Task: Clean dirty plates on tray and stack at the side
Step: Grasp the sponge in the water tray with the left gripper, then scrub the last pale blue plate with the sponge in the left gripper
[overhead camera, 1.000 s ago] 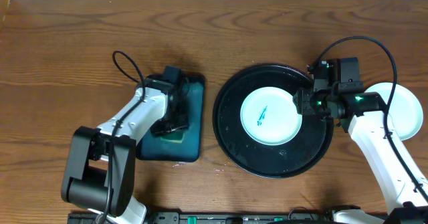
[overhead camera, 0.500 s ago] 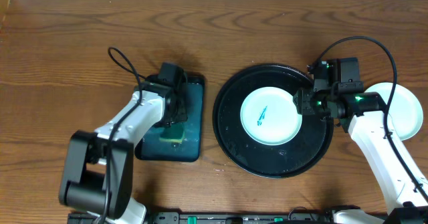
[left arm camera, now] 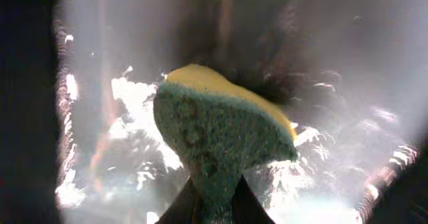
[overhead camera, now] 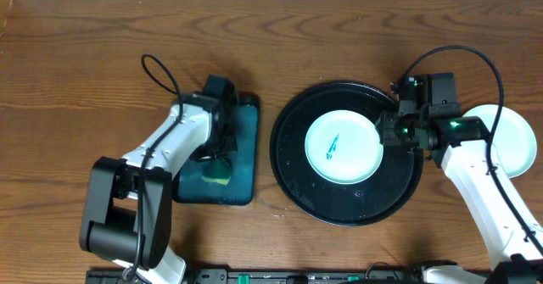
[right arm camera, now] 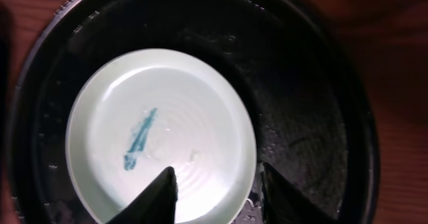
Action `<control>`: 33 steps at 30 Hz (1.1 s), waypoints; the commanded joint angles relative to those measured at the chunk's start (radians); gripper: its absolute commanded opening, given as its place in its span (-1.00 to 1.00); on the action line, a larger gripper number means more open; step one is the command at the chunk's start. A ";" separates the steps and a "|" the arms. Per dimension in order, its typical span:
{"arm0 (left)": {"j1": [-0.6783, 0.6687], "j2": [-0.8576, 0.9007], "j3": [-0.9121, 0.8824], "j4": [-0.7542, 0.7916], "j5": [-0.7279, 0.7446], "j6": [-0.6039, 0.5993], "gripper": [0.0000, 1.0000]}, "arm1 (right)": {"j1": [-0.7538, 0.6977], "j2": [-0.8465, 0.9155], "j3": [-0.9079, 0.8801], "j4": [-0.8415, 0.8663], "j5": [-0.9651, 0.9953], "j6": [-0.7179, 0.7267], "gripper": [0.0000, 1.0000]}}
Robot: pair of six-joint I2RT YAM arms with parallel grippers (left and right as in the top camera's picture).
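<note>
A pale mint plate (overhead camera: 341,147) with a blue smear (overhead camera: 332,147) lies in the round black tray (overhead camera: 293,182). My right gripper (overhead camera: 382,131) is at its right edge. In the right wrist view the plate (right arm camera: 160,117) fills the middle of the tray (right arm camera: 301,117). The right gripper (right arm camera: 217,184) stands open astride the rim, one finger over the plate and the other outside it. My left gripper (overhead camera: 216,158) is shut on a yellow-and-green sponge (overhead camera: 219,172). In the left wrist view the sponge (left arm camera: 214,124) sticks out from the shut left gripper (left arm camera: 215,207).
The sponge hangs over a wet rectangular dark teal tray (overhead camera: 242,148) left of the black tray. Another pale plate (overhead camera: 513,136) lies on the table at the far right, partly under my right arm. A black cable (overhead camera: 161,76) loops behind the left arm.
The left gripper has closed on the sponge over the teal tray. The right gripper's fingers have drawn a little closer together at the plate's rim. The plate has not moved.
</note>
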 commanded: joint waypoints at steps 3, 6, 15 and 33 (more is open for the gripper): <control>-0.014 -0.084 0.240 -0.111 0.139 0.077 -0.85 | -0.012 0.135 0.005 -0.002 0.035 0.015 -0.35; -0.057 -0.114 0.287 -0.100 0.214 0.077 -0.85 | -0.022 0.207 0.005 -0.001 0.026 0.036 -0.45; -0.269 -0.080 0.286 0.065 0.269 0.027 -0.85 | -0.055 0.349 0.005 0.033 0.025 0.079 -0.70; -0.497 0.305 0.286 0.505 0.489 -0.235 -0.85 | -0.056 0.425 0.005 0.043 -0.050 0.066 -0.98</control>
